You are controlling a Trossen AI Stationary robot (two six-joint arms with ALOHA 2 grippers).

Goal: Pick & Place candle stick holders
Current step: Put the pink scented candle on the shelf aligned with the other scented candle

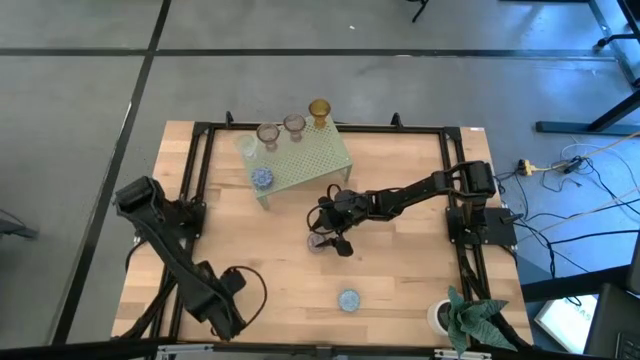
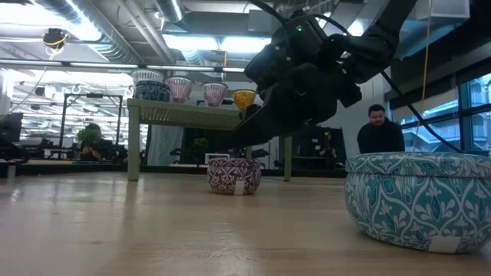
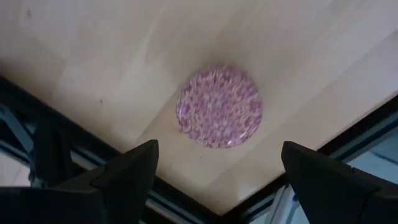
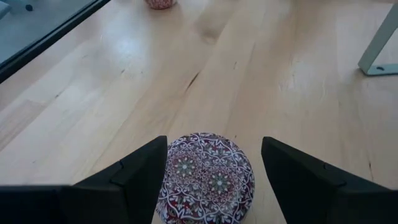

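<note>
right wrist view shows the right claw spread either side of a mauve patterned holder on the table, fingers not yet touching it, lined up for a pickup. left claw hangs released above a pink holder, moving near the table's corner.
</note>
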